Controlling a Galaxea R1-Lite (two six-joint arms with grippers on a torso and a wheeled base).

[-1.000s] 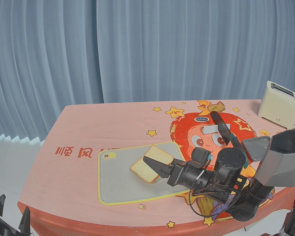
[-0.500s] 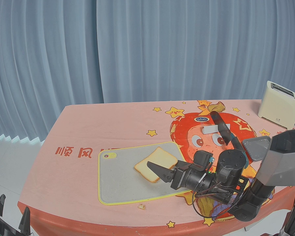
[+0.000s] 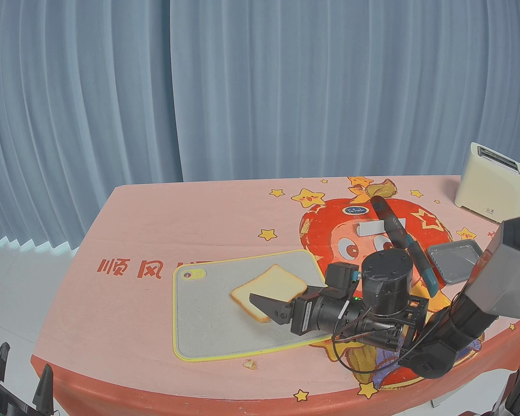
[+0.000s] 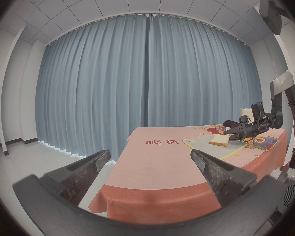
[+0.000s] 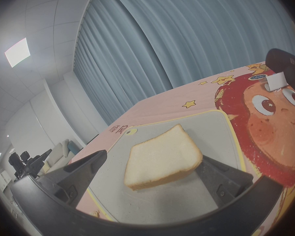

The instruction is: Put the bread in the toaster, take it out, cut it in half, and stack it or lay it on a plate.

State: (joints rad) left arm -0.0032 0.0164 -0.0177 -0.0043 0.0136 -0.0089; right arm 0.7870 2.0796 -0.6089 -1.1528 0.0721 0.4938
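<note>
Looking at the right gripper: it's lying low and nearly flat over the cutting board, fingers spread wide, pointing toward the robot's left. The bread lies on the board right at the fingertips, and from the wrist camera the slice sits in the gap between the 2 fingers. So I'd guess a squeeze is all it takes to grab it. Left gripper is open too, holding nothing, off the table's near-left corner, well apart, so the right arm is way nearer. Toaster sits at the far right corner.
</note>
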